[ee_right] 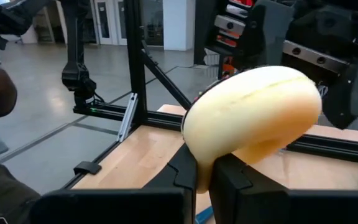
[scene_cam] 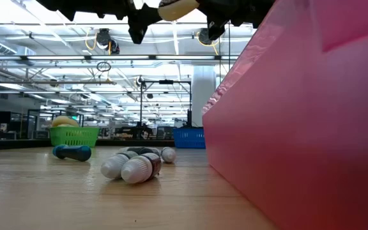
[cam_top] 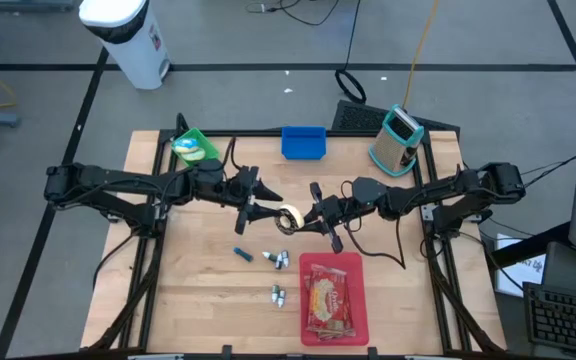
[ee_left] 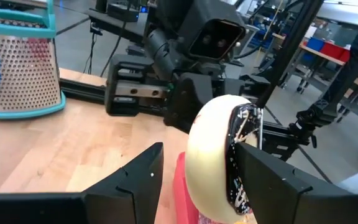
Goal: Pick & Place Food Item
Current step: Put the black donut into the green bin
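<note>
A cream-coloured round food item (cam_top: 290,216) hangs in the air over the middle of the table, between my two arms. My right gripper (ee_right: 209,171) comes from the table's right and is shut on it. My left gripper (ee_left: 201,149) comes from the left and is open, with one finger (ee_left: 145,171) standing clear on one side of the item (ee_left: 213,149) and the other finger (ee_left: 266,174) close against its dark face. The low view shows the item (scene_cam: 177,9) high above the tabletop. My right gripper pinches the item's lower edge (ee_right: 205,155) between its two fingers, reaching in level from the table's right. The item stands up above the fingers, lifted clear of the table. My left gripper: I cannot tell whether the finger at the dark face touches the item.
A red tray (cam_top: 358,300) with a packaged snack lies at the front, right of centre. Small bottles (cam_top: 280,260) and a blue piece (cam_top: 243,254) lie on the wood. A green basket (cam_top: 194,147), a blue bin (cam_top: 303,142) and a grater (cam_top: 398,140) stand along the far edge.
</note>
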Action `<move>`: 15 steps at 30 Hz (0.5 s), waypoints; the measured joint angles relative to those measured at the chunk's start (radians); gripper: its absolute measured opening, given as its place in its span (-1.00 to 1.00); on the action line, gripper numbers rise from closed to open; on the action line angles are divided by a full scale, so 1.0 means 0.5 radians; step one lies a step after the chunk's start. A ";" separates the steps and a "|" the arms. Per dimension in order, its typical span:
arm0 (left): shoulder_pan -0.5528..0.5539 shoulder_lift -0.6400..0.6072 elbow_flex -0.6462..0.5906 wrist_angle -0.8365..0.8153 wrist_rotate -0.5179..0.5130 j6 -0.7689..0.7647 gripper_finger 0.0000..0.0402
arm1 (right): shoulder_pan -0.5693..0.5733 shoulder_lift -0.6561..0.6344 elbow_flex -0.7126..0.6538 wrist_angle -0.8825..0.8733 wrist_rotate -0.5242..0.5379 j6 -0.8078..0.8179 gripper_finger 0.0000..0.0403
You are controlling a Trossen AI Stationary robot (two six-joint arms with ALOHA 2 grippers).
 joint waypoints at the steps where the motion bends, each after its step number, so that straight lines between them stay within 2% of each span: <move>1: 0.000 0.000 0.000 -0.001 0.013 -0.004 0.01 | 0.000 0.000 0.000 0.000 0.000 -0.011 -0.95; 7: -0.003 0.018 0.000 0.012 0.424 -0.003 0.00 | -0.014 0.000 0.000 -0.006 -0.016 -0.048 -0.95; 15: -0.005 0.016 0.000 0.016 0.487 0.012 -0.23 | -0.020 0.000 0.000 -0.010 0.055 -0.068 -0.95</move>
